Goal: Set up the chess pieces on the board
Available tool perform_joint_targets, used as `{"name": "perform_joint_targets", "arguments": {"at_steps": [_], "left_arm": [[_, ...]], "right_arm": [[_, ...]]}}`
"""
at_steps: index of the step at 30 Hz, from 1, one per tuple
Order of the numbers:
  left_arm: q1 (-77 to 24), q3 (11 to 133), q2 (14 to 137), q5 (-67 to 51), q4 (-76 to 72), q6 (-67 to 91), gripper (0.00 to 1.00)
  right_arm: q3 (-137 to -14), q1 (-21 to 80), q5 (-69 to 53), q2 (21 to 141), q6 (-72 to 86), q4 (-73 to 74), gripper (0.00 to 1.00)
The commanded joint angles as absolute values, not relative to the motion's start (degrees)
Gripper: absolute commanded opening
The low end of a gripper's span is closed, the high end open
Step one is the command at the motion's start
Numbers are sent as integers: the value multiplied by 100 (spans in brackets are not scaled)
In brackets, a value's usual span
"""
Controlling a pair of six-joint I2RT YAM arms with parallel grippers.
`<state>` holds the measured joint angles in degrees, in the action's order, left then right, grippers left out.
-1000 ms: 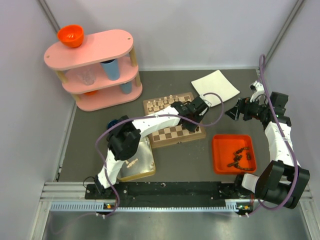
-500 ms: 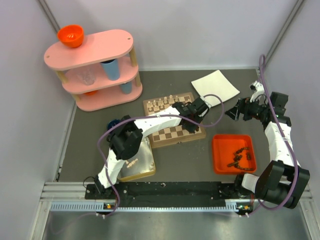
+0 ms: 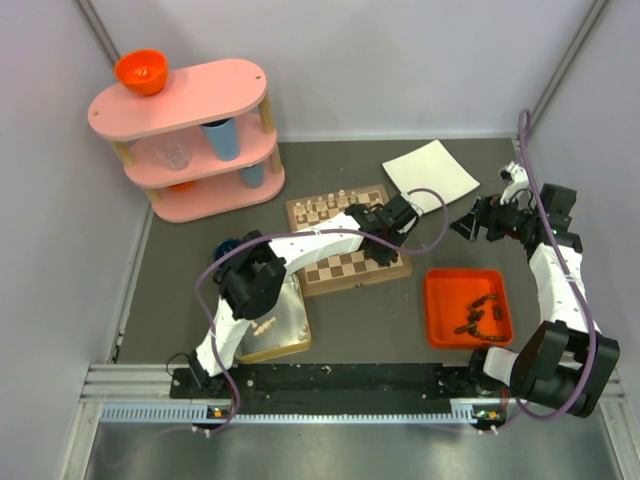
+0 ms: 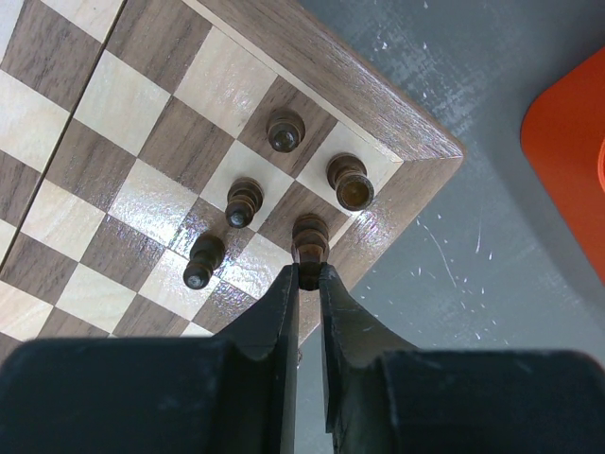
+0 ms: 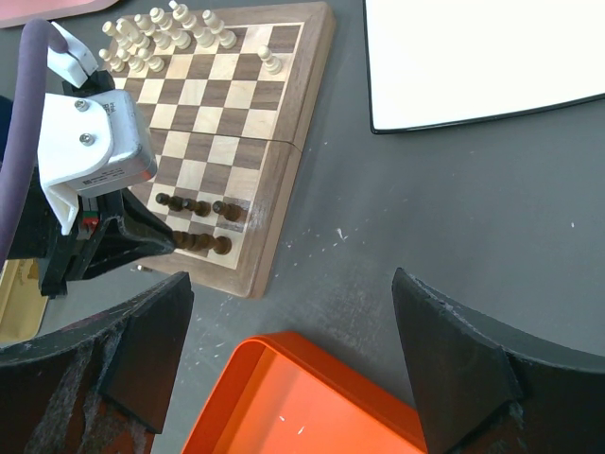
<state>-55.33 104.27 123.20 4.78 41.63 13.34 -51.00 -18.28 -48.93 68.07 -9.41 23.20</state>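
Standing on the board (image 4: 378, 113), a dark chess piece (image 4: 310, 236) sits between the left hand (image 4: 309, 280) tips; grip unclear.

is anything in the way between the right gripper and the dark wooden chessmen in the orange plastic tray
Nothing visible. The open right gripper hangs just beyond the orange plastic tray's far rim, and the dark wooden chessmen lie loose inside it. The left gripper is away at the checked wooden chessboard.
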Motion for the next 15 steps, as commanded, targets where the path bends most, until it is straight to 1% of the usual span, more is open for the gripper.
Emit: {"name": "perform_joint_targets", "arguments": {"at_steps": [1, 7, 15], "left_arm": [[-5528, 10643, 12322, 527, 4184, 1292, 17], [-5528, 10643, 12287, 536, 4192, 1318, 22], [-5528, 10644, 12173, 562, 4201, 1371, 32]], "right_arm": [[-5300, -1907, -4913, 6794, -1020, 2259, 86], [-5291, -1916, -4913, 6811, -1037, 2259, 86], [-5291, -1916, -4922, 6812, -1037, 2267, 86]]}}
